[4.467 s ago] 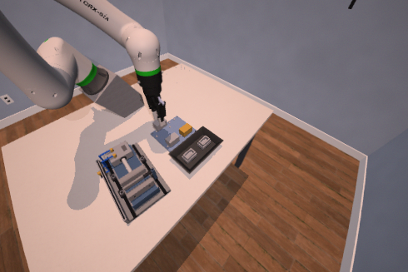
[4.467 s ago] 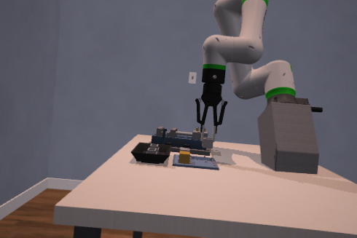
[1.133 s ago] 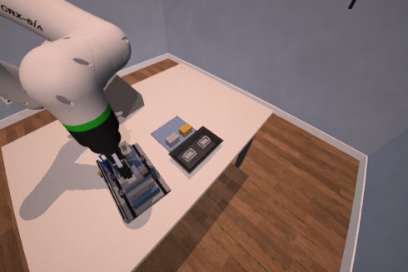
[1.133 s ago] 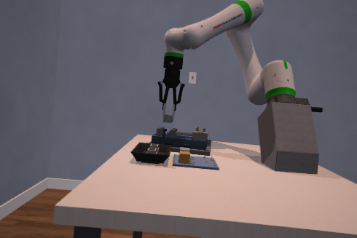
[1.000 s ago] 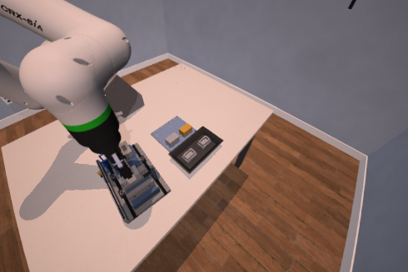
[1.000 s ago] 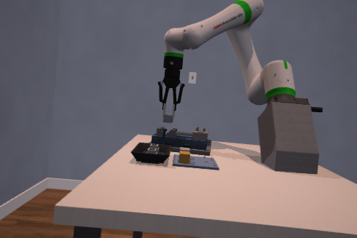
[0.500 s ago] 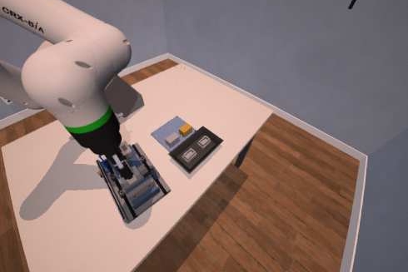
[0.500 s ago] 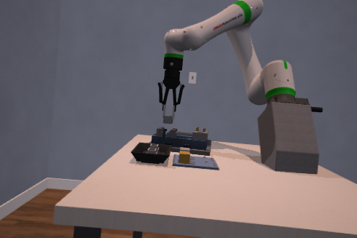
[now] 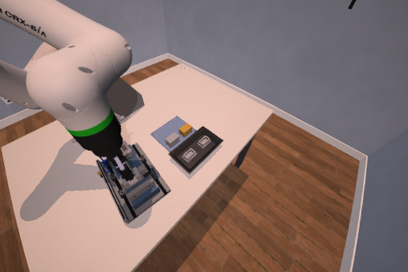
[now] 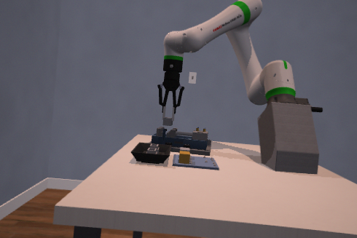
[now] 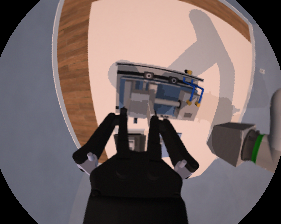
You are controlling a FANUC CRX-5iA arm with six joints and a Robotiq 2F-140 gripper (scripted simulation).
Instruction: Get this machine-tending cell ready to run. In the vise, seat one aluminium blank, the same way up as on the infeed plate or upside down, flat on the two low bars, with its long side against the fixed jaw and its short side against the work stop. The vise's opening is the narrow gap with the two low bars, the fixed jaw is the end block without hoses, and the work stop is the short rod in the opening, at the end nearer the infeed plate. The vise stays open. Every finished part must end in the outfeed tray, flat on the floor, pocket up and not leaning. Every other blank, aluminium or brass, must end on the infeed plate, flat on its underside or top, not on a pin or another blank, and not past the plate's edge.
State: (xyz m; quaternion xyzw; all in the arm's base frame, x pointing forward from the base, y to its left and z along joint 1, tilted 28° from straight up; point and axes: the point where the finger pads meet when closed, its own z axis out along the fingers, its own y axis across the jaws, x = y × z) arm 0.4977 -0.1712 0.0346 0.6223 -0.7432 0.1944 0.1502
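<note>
My gripper (image 10: pixel 168 113) hangs a little above the vise (image 10: pixel 181 139), over the end nearer the tray, and is shut on a light grey aluminium blank (image 10: pixel 167 119) that sticks out below the fingertips. In the top view the gripper (image 9: pixel 124 166) stands over the vise (image 9: pixel 137 182). In the wrist view the blank (image 11: pixel 139 102) sits between the fingers, with the vise (image 11: pixel 159 91) close below. Another aluminium blank (image 9: pixel 171 138) and a brass blank (image 9: pixel 186 129) lie on the blue infeed plate. Two finished parts (image 9: pixel 189 155) (image 9: pixel 204 141) lie in the black outfeed tray (image 9: pixel 196 148).
The tray (image 10: pixel 150 151) and the infeed plate (image 10: pixel 196 161) stand side by side in front of the vise, near the table's edge. The robot's grey base block (image 10: pixel 289 137) stands at the right of the table.
</note>
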